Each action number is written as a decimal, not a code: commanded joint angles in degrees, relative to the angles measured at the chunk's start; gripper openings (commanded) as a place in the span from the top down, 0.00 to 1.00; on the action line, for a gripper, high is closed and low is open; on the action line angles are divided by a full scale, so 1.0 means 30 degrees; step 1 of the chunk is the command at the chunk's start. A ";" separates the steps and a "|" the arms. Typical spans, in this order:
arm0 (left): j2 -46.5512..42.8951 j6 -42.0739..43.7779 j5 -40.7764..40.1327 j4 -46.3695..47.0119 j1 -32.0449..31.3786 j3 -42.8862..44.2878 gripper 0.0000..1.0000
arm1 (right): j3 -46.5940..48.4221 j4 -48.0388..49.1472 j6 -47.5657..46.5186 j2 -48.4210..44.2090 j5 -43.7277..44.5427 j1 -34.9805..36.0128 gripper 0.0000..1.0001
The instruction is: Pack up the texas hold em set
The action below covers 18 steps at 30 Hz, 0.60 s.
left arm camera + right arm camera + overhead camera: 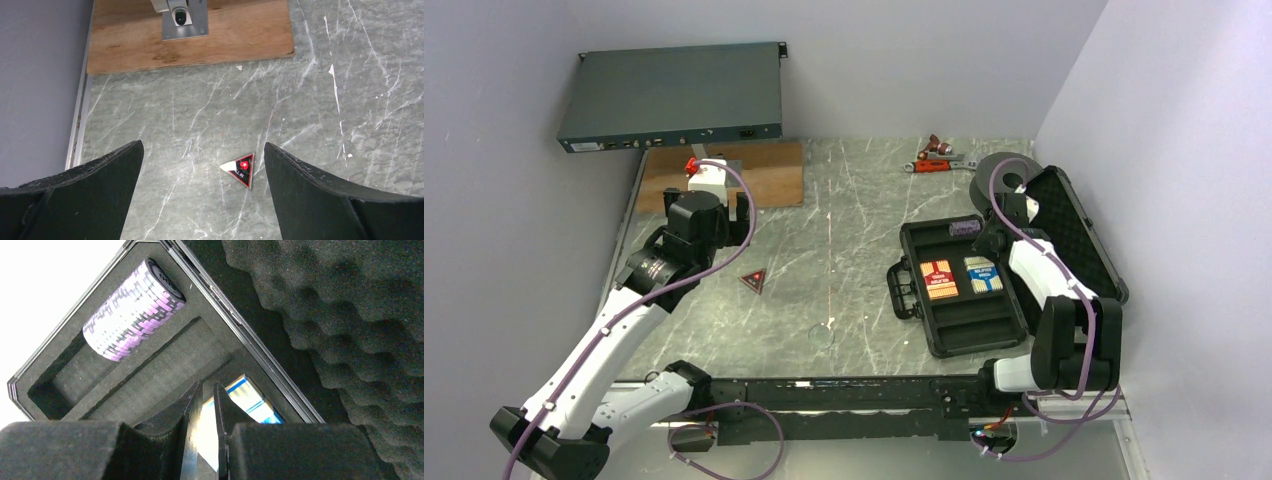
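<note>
Two pieces lie loose on the table. The left gripper, jaws wide, hovers over the red triangle, which sits at four o'clock of the gap. Thin, stiff and light (probably slick on stone), it wants a pinch across two edges. The clear disc shows only from above. The case holds the red card box and the blue-white card box. The right wrist view shows best the purple chip stack, slotted at ten o'clock, and the right gripper, closed and empty.

The blue-white card box is partly hidden behind the right jaws in the right wrist view; the clear disc is barely discernible on the table.
</note>
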 commanded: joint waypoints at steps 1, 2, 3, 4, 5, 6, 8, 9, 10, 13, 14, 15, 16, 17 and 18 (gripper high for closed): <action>-0.0305 0.0248 -0.0193 0.0686 -0.0001 -0.0003 0.03 | -0.0907 -0.1345 0.0564 0.0592 0.0330 -0.0125 0.83; -0.0305 0.0251 -0.0206 0.0675 -0.0001 0.0000 0.03 | -0.0878 -0.1329 0.0506 0.0411 0.0259 -0.0125 0.83; -0.0305 0.0248 -0.0180 0.0703 -0.0001 0.0001 0.03 | -0.0746 -0.1400 0.0407 0.0195 0.0290 -0.0103 0.83; -0.0316 0.0258 -0.0175 0.0714 -0.0001 0.0001 0.03 | -0.0547 -0.1552 0.0233 0.0003 0.0316 -0.0097 0.82; -0.0332 0.0267 -0.0189 0.0704 -0.0001 -0.0006 0.03 | -0.0335 -0.1699 0.0054 -0.0241 0.0268 -0.0096 0.82; -0.0323 0.0250 -0.0157 0.0688 0.0006 0.0000 0.03 | -0.0100 -0.1831 -0.0159 -0.0510 0.0160 -0.0096 0.80; -0.0334 0.0259 -0.0172 0.0689 -0.0001 0.0012 0.03 | 0.0271 -0.1993 -0.0562 -0.1137 -0.0465 -0.0068 0.75; -0.0334 0.0263 -0.0177 0.0708 0.0014 0.0006 0.03 | 0.0412 -0.1984 -0.0789 -0.1427 -0.0924 -0.0052 0.71; -0.0334 0.0256 -0.0160 0.0733 0.0005 0.0002 0.03 | 0.0517 -0.1980 -0.0989 -0.1687 -0.1432 -0.0039 0.63; -0.0308 0.0254 -0.0153 0.0693 0.0000 -0.0016 0.03 | 0.0829 -0.1938 -0.1268 -0.2203 -0.2487 0.0203 0.53; -0.0305 0.0263 -0.0149 0.0705 -0.0001 -0.0001 0.03 | 0.0895 -0.1839 -0.1404 -0.2256 -0.2807 0.0373 0.52; -0.0283 0.0267 -0.0149 0.0707 -0.0001 0.0023 0.03 | 0.1002 -0.1757 -0.1524 -0.2285 -0.2916 0.0530 0.51; -0.0276 0.0264 -0.0156 0.0718 -0.0001 0.0007 0.03 | 0.1100 -0.1600 -0.1826 -0.2237 -0.3575 0.0749 0.50; -0.0275 0.0257 -0.0168 0.0697 0.0003 0.0002 0.03 | 0.1215 -0.1416 -0.2075 -0.2118 -0.4034 0.1214 0.48; -0.0275 0.0270 -0.0199 0.0713 0.0000 0.0001 0.03 | 0.1372 -0.1257 -0.2355 -0.1899 -0.4403 0.1650 0.47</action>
